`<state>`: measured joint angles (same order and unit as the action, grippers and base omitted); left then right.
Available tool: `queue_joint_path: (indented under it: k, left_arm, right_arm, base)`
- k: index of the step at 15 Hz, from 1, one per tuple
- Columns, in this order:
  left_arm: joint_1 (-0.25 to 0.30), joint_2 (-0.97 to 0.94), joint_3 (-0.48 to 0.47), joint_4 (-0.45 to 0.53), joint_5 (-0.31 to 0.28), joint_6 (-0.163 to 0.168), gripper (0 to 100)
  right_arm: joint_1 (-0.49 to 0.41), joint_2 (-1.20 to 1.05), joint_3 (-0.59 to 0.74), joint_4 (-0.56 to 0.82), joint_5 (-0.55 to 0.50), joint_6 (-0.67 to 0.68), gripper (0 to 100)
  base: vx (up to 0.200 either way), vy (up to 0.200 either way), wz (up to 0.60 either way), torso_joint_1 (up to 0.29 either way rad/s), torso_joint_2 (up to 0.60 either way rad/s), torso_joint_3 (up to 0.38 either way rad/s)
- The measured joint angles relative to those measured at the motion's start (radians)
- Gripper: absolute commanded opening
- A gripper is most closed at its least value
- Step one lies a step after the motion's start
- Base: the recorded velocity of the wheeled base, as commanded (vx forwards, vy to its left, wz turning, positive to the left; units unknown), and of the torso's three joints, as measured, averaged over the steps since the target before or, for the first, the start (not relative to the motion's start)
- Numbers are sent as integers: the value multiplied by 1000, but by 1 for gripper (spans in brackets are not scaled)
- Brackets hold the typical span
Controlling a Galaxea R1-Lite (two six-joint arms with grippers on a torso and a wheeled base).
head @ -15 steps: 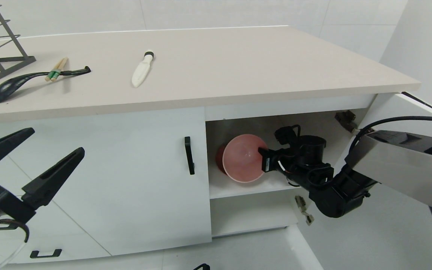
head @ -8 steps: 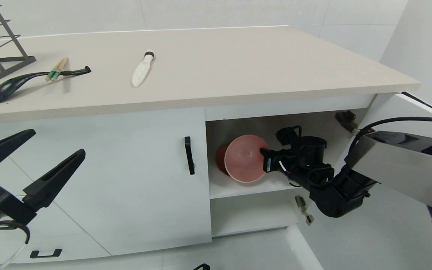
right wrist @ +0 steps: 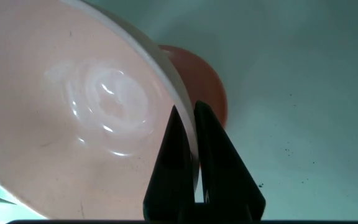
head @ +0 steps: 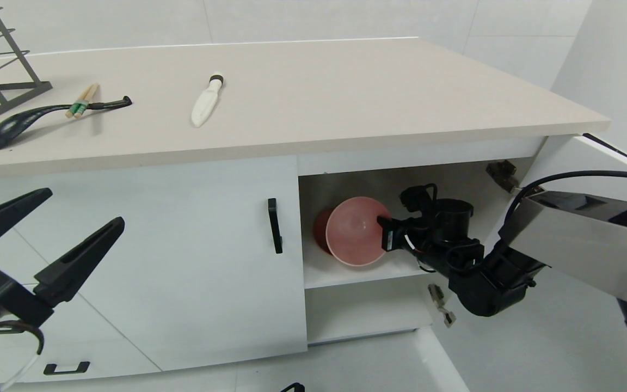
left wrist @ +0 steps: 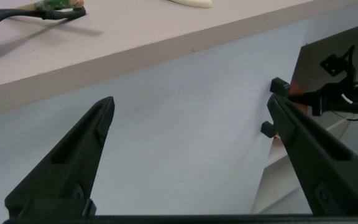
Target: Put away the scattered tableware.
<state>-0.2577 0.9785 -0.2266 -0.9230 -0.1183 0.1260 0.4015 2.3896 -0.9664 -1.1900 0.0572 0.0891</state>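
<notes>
Gripping the pink bowl by its rim, the right hand is pinched shut, bowl on edge at its 9 o'clock, red bowl just beyond; left hand gapes empty.

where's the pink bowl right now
In the head view the pink bowl is on edge inside the open cabinet on the robot's right, beside the black handle of the closed door, its rim pinched by the right gripper.
</notes>
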Motion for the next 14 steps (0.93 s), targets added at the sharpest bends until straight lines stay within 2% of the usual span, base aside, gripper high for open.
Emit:
queue_joint_path:
  k: [5, 6, 14]
  left_arm:
    - [0, 0, 5, 0, 1, 27, 100]
    - [0, 0, 6, 0, 1, 28, 100]
    - [0, 0, 7, 0, 2, 28, 100]
  right_arm:
    - [0, 13, 1, -2, -21, -23, 0]
    - [1, 16, 1, -3, -21, -28, 100]
    - [9, 21, -1, -32, -17, -29, 100]
  base:
    - [0, 0, 0, 0, 0, 0]
    - [0, 0, 0, 0, 0, 0]
    - [0, 0, 0, 0, 0, 0]
